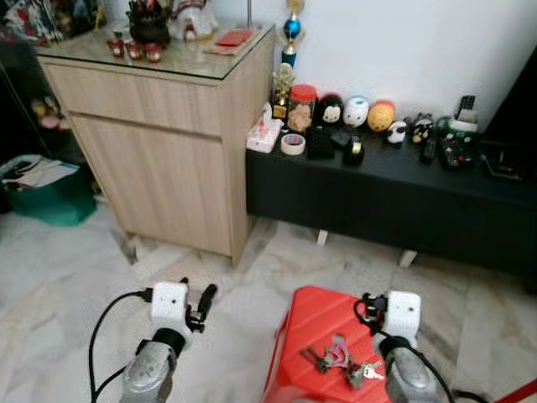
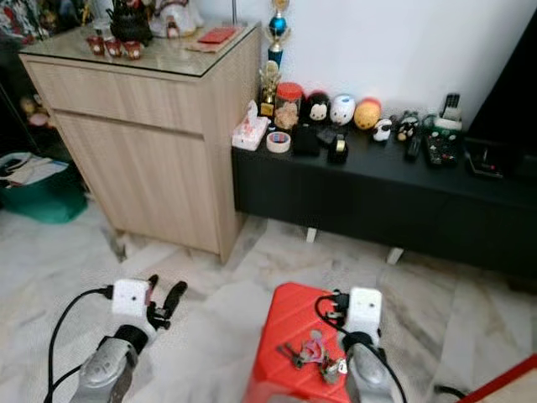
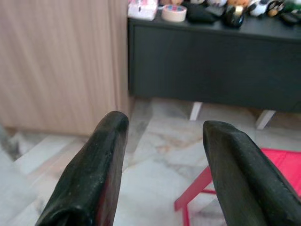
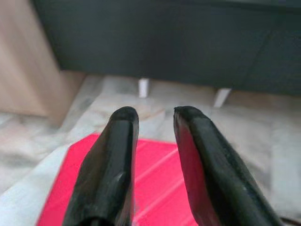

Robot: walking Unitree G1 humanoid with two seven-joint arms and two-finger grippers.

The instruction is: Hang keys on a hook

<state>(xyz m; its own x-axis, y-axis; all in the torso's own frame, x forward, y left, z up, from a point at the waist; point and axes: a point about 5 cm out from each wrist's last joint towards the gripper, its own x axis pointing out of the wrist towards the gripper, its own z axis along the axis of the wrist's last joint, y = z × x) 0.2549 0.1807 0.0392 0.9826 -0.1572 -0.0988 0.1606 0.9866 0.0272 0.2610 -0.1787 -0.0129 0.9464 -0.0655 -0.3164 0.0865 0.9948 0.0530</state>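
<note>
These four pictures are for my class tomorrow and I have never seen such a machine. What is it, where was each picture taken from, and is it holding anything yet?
It is a walking humanoid robot with two silver arms. The two wide pictures come from its head camera, looking down and forward. The two close pictures come from cameras on its wrists, each looking along that arm's own two black fingers.

The left gripper is open over the pale marble floor. The right gripper is open above a red plastic stool and holds nothing. A bunch of metal keys lies on the stool, beside the right wrist.

Behind stand a light wooden cabinet and a long low black bench carrying small toy figures, a roll of tape and remote controls. I cannot make out a hook.
</note>
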